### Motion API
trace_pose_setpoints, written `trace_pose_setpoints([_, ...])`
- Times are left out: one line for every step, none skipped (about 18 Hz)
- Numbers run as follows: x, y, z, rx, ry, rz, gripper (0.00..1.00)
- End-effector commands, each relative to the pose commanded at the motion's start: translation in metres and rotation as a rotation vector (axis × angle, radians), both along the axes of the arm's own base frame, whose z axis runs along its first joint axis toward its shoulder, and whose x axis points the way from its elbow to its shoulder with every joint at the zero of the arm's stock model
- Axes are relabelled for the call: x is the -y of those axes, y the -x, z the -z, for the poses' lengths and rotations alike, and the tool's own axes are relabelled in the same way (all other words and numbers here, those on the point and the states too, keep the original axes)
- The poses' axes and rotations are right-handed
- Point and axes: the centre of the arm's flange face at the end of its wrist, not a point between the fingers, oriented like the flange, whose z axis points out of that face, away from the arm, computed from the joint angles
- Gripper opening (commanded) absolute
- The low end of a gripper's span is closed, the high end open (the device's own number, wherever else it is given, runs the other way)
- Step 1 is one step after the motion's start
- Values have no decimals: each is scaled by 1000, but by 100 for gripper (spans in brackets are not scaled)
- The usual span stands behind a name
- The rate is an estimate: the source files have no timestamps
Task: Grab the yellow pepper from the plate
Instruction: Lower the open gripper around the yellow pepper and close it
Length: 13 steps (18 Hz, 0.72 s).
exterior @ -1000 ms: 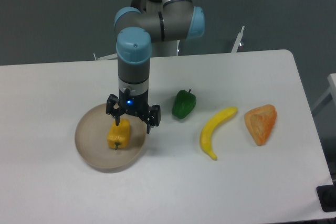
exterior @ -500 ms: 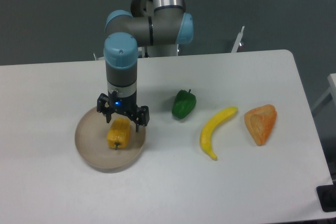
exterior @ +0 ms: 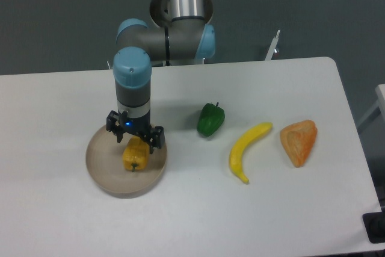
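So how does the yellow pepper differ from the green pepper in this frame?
The yellow pepper is yellow-orange; the green pepper is dark green. The yellow pepper lies on the plate, while the green pepper sits on the bare table, right of the plate. The gripper hangs open just above the yellow pepper; nothing is near the green pepper. Both are small, blocky and about the same size.

The pepper (exterior: pixel 135 154) is lying on the plate (exterior: pixel 102 170) at the table's (exterior: pixel 180 215) left side, the gripper (exterior: pixel 135 139) hanging directly over it. A second pepper (exterior: pixel 210 120), a banana (exterior: pixel 248 148) and a wedge-shaped fruit (exterior: pixel 298 141) are sitting in a row to the right (all well apart from the plate).
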Motion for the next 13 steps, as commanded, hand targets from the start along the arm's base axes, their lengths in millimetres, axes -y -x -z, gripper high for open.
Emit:
trace_pose_setpoints([-1, 1, 5, -2, 8, -1, 100])
trace_pose_setpoints([-3, 3, 9, -14, 18, 0, 99])
trace_pose_setpoints([-4, 4, 10, -24, 23, 0, 78])
trace_pose_setpoints([-4, 4, 10, -24, 23, 6, 62])
trace_pose_setpoints([-4, 4, 9, -25, 20, 8, 51])
trace_pose_setpoints([-4, 4, 10, -24, 23, 9, 44])
trace_pose_setpoints([-4, 4, 10, -25, 21, 9, 42])
trace_pose_setpoints([-5, 4, 8, -26, 17, 11, 39])
trace_pose_setpoints([-6, 4, 9, -27, 19, 17, 37])
trace_pose_setpoints([-6, 5, 9, -30, 19, 30, 37])
trace_pose_setpoints([-6, 5, 5, -32, 13, 36, 37])
trace_pose_setpoints([-5, 6, 0, -31, 5, 34, 37])
trace_pose_setpoints([-4, 10, -6, -38, -3, 27, 37])
